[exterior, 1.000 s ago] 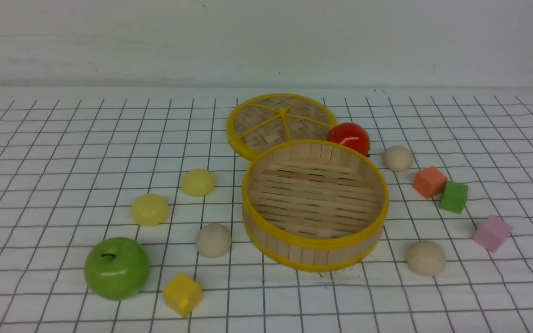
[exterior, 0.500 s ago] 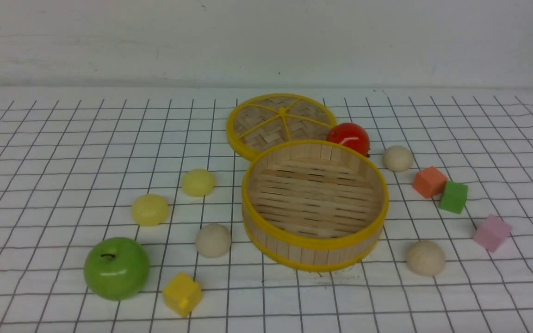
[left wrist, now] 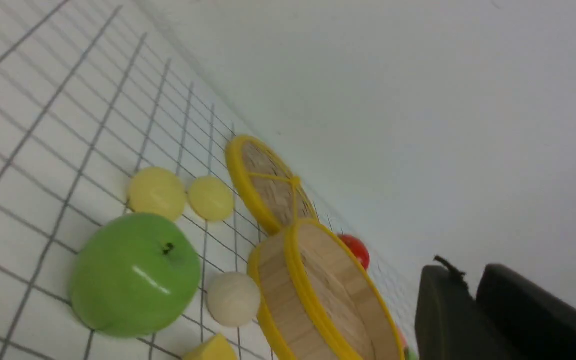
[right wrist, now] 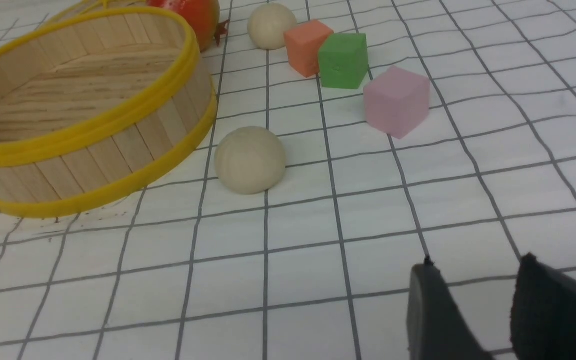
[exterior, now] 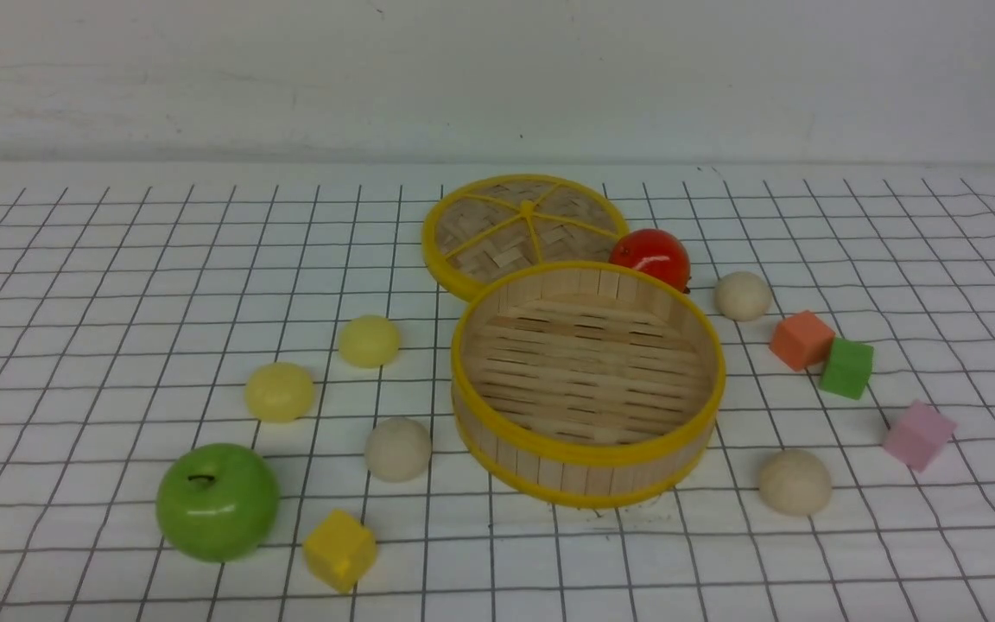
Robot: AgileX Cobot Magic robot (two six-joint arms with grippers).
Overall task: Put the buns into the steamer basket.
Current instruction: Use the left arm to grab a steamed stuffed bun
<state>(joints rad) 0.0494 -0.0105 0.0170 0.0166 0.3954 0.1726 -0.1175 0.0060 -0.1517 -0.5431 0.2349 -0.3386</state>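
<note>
I see open bench (exterior: 100,285) on the far left; the apple (exterior: 218,501) and yellow cube (exterior: 339,549) crowd the near white bun (exterior: 397,449) beside the steamer basket (exterior: 588,473).

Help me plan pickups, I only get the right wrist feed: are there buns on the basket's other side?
Observer: Yes, three lie left of the basket: a farther yellow bun, a nearer yellow bun and a white bun.
Operator: Anything near them?
Observer: A green apple and a yellow cube sit nearer the robot, touching none.
Operator: Is the lid off?
Observer: Yes, the lid lies behind the basket, its near edge hidden by it.
</note>
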